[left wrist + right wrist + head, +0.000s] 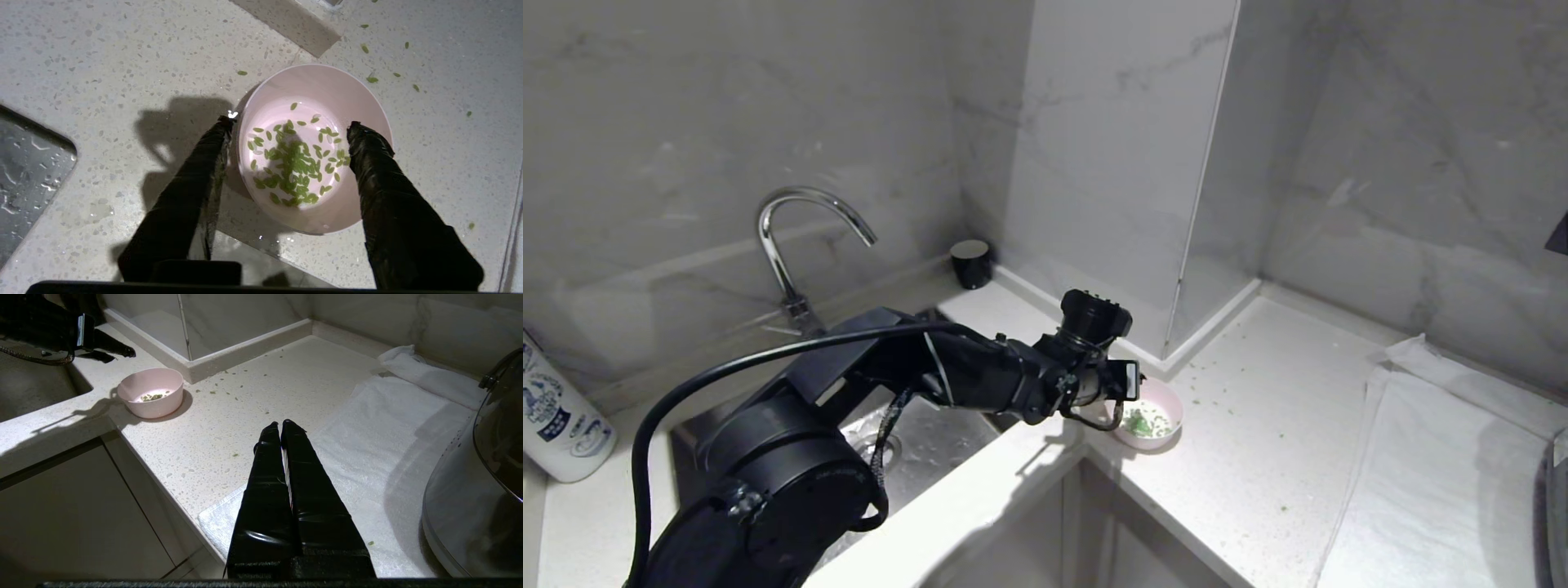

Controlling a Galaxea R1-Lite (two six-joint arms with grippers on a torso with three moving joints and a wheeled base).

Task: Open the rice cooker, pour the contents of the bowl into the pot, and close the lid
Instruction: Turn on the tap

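left gripper (290,126) above the pink bowl (314,204), fingers (196,196) spread apart: one outside the rim, one over the inside. bowl with green contents (294,163) near the countertop (1258,457) edge beside the sink (931,441). right gripper (280,424) closed, empty.

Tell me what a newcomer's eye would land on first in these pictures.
The left gripper stands out first: it hangs open above the pink bowl near the countertop's corner by the sink, one finger outside the rim, one over the inside. Next, the green bits in the bowl, with more scattered over the countertop. The right gripper hangs shut over a white towel.
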